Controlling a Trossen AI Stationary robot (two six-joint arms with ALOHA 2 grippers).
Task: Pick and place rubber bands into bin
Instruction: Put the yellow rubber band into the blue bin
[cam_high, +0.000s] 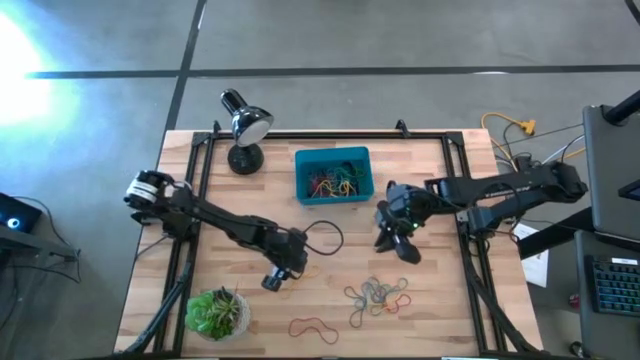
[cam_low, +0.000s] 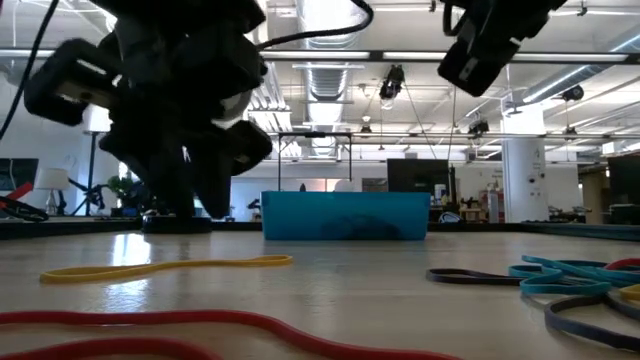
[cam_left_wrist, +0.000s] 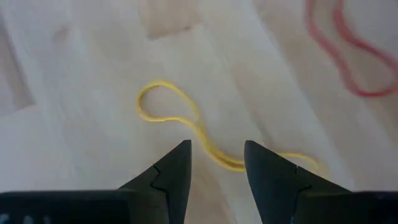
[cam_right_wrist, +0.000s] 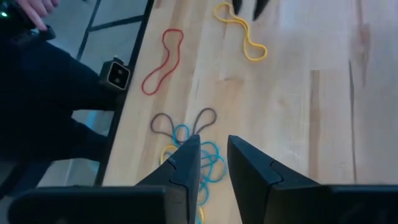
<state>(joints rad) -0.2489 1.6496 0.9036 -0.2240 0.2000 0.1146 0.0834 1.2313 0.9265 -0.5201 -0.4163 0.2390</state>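
Observation:
The teal bin (cam_high: 331, 154) (cam_low: 345, 215) sits at the table's far middle with a tangle of coloured rubber bands inside. A yellow band (cam_left_wrist: 198, 127) (cam_low: 165, 268) (cam_right_wrist: 245, 37) lies flat on the wood. My left gripper (cam_left_wrist: 217, 146) (cam_high: 272, 282) is open just above it, one finger on either side of the band's middle. My right gripper (cam_right_wrist: 214, 140) (cam_high: 395, 240) (cam_low: 480, 60) is raised, slightly open and holds nothing; it hangs over the table between the bin and a pile of blue, grey and yellow bands (cam_high: 378, 295) (cam_right_wrist: 186, 134). A red band (cam_high: 313, 328) (cam_right_wrist: 163, 62) lies near the near edge.
A desk lamp (cam_high: 245, 125) stands at the far left corner, left of the bin. A potted plant (cam_high: 215, 312) sits at the near left corner, close to my left gripper. A black cable (cam_high: 325, 235) loops over the table's middle. Bare wood lies between the two arms.

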